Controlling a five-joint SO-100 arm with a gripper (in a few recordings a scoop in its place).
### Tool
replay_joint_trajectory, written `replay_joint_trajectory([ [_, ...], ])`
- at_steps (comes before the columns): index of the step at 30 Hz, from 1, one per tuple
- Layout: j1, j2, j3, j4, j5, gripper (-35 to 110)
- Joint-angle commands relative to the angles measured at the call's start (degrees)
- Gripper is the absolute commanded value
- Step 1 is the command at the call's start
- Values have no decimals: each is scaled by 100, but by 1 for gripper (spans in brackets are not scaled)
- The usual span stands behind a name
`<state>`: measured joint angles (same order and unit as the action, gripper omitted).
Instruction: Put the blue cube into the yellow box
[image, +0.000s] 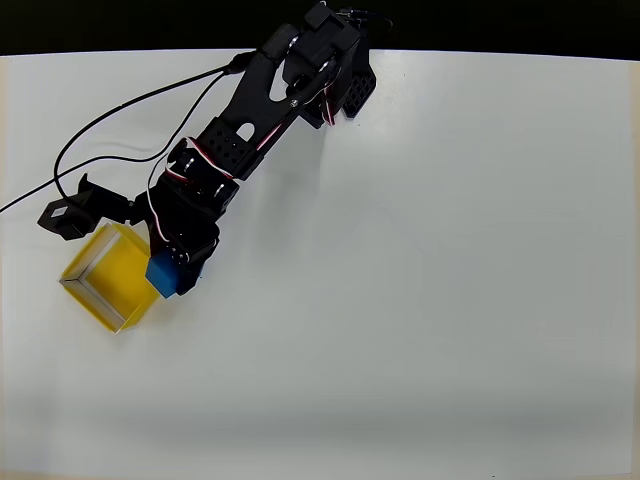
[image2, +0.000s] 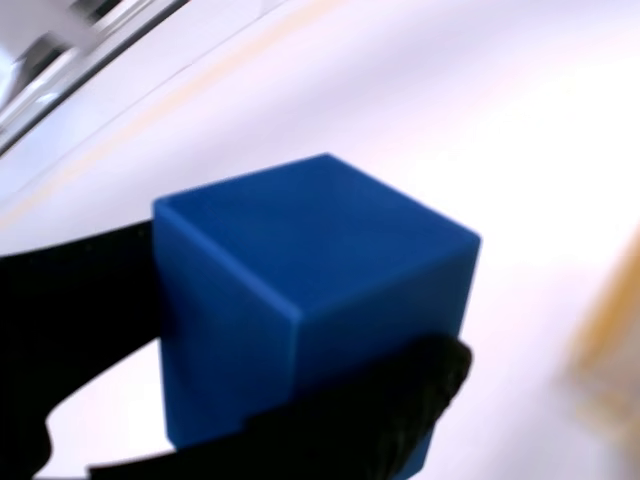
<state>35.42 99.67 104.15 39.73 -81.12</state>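
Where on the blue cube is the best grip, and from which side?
Across two opposite flat side faces of the cube, coming from above. Its plain parallel faces suit the two fingers, as the gripper has it now beside the yellow box.

Bright even light; blurred wrist background

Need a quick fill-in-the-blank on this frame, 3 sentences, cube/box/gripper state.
1. The gripper is shut on the ____ cube.
2. In the overhead view, the cube sits at the right edge of the ____ box.
3. The box rests on a ____ table.

Missing words: blue; yellow; white
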Motion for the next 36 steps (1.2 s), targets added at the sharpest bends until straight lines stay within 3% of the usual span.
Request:
replay_joint_trajectory([
  [1,422,-44,-378,-1257,-299,13],
  [9,712,-1257,-1178,-2514,-422,13],
  [24,923,-2487,-1934,-3103,-633,14],
  [31,1028,-2610,-1670,-3595,-677,35],
  [36,1063,-2549,-1266,-4069,-729,41],
])
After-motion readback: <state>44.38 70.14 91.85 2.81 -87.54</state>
